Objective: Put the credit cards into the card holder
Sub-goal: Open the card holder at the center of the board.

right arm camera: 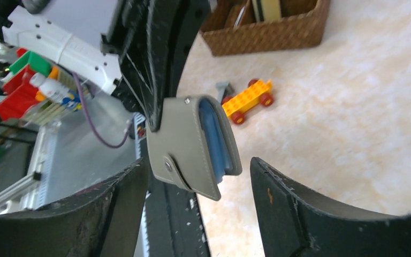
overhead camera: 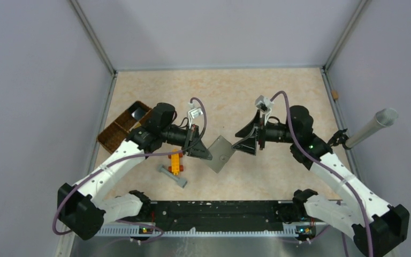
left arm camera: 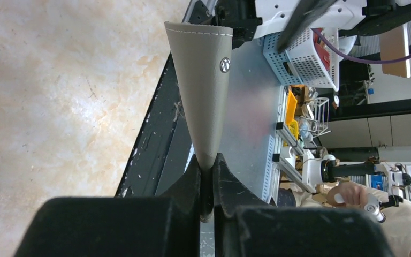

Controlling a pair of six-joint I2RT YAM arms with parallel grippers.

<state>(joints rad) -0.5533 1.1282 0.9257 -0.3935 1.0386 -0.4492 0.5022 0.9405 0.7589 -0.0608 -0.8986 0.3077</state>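
The card holder (overhead camera: 220, 154) hangs over the middle of the surface (overhead camera: 257, 96), its left corner pinched in the left end effector (overhead camera: 205, 153). The right end effector (overhead camera: 246, 143) stands just right of it, fingers spread. Left of the holder, the toy brick car (overhead camera: 176, 162) lies on the surface, with a grey dumbbell-shaped toy piece (overhead camera: 173, 175) just before it. The woven tray (overhead camera: 119, 134) sits behind both, at the left edge.

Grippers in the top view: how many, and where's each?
2. The left gripper is left of centre, shut on an edge of the card holder. The right gripper is just right of the holder, open and facing it. Neither is hidden.
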